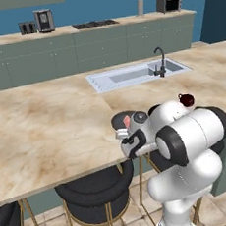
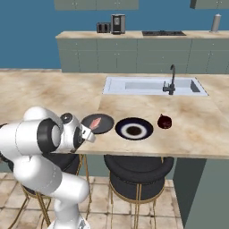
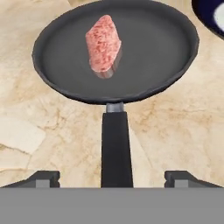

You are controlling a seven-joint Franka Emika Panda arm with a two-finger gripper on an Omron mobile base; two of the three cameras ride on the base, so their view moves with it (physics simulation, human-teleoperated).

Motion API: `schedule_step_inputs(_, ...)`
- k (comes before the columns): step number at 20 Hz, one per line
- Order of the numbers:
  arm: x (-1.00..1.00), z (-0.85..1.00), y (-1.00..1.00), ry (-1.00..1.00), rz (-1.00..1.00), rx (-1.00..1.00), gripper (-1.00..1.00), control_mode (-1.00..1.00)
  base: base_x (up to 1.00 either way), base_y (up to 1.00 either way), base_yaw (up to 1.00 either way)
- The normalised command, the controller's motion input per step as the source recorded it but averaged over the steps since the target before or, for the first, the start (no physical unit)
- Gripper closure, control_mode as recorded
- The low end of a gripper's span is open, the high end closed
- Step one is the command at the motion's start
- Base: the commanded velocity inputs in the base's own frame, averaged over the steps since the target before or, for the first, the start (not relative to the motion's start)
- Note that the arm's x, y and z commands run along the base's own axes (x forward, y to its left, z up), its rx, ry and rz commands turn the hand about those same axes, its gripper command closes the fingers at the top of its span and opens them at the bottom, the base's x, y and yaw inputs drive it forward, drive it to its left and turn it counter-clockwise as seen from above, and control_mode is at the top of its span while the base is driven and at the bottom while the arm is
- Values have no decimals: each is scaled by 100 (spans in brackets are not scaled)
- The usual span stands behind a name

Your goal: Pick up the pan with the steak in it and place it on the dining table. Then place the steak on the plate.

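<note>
— Pan (image 3: 116,52) first: where do you see it?

— You have it sitting flat on the dining table (image 1: 48,131), that broad beige marbled bench, near its front edge. It is round, shallow and black, with a long thin black handle that runs straight back toward the end effector (image 3: 113,178).

— And the end effector itself?

— Your hand view shows its two dark fingertips (image 3: 43,178) spread wide, one on each side of the handle and clear of it. Nothing is gripped.

— How does the steak (image 3: 104,47) look?

— Small, flat, pinkish-red with a mottled surface, far smaller than the pan. It lies inside the pan, a little off centre toward the far rim, and it looks slightly tilted.

— The plate (image 2: 134,129)?

— You can find it in the right base view just beside the pan on the same bench: round, dark, with a white ring around a dark centre and no handle. A small dark-red rounded object (image 2: 164,121) sits beyond it, and the inset sink (image 2: 152,86) with its dark tap (image 2: 171,80) lies further back.
</note>
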Motion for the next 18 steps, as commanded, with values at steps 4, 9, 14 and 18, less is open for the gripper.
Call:
schedule_step_inputs(4,15,46,0,1,-2,0,-100,-100,0,0,0)
schedule_step_inputs(9,35,42,-1,8,0,3,-100,-100,0,0,0)
schedule_step_inputs(14,76,10,-4,7,5,5,-100,-100,0,0,0)
schedule_step_inputs(18,82,0,0,3,4,2,-100,-100,0,0,0)
